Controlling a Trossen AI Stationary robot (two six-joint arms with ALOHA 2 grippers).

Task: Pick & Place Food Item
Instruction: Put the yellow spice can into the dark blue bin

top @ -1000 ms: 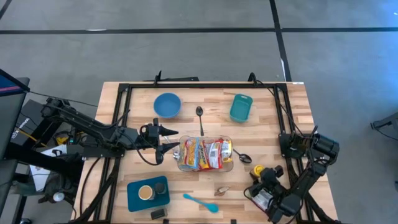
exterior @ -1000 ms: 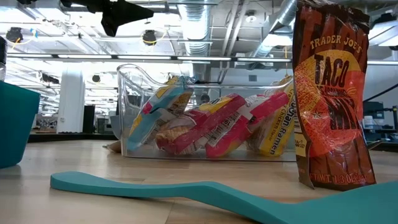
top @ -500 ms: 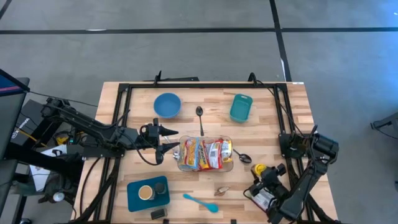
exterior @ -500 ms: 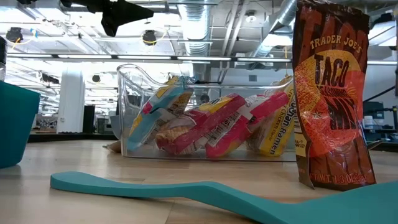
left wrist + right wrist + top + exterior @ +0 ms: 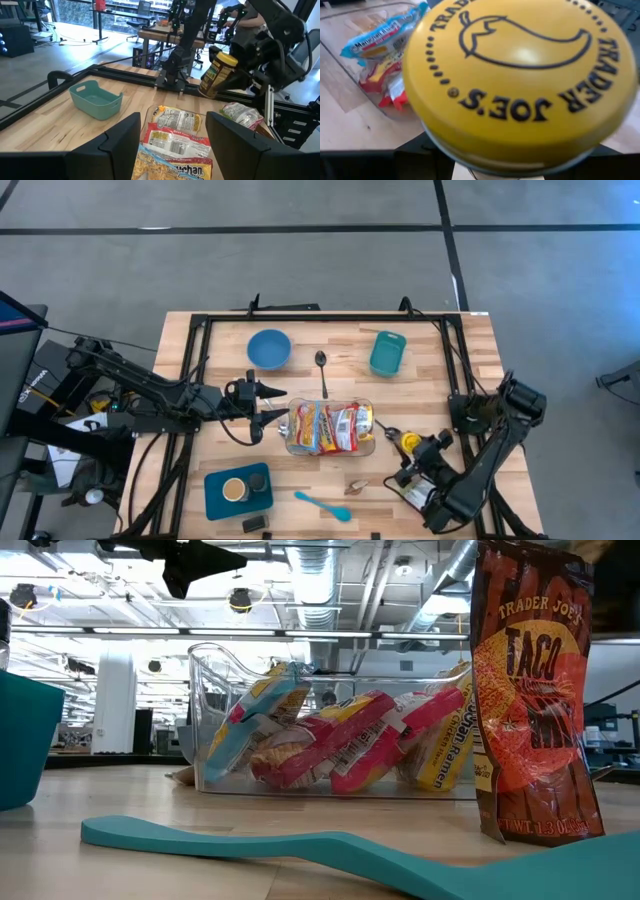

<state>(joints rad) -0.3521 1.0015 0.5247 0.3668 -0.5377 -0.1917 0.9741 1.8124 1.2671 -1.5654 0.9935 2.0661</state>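
Observation:
A jar with a yellow lid (image 5: 409,442) hangs above the table just right of the clear bin (image 5: 330,428), which holds several ramen packets. My right gripper (image 5: 424,452) is shut on the jar. The lid (image 5: 520,75) fills the right wrist view and hides the fingers. In the left wrist view the jar (image 5: 217,75) shows tilted, beyond the bin. My left gripper (image 5: 276,403) stands open and level just left of the bin, with nothing between its fingers (image 5: 120,137). My right gripper holds the jar by its body (image 5: 231,80), below the lid, coming at it from the table's near right. The jar is lifted clear of the table and tilted, its lid toward the wrist camera. The lid hides the fingers in the wrist view.
A blue bowl (image 5: 268,348), a teal basket (image 5: 388,353) and a spoon (image 5: 321,370) lie at the far side. Near the front are a blue tray with a cup (image 5: 238,490), a teal spatula (image 5: 322,505) and an upright taco bag (image 5: 530,690). A packet (image 5: 420,498) lies under my right arm.
My right gripper has risen with the jar and drifted toward the bin, rolling a little, so the jar hangs higher and closer to the bin's right end.

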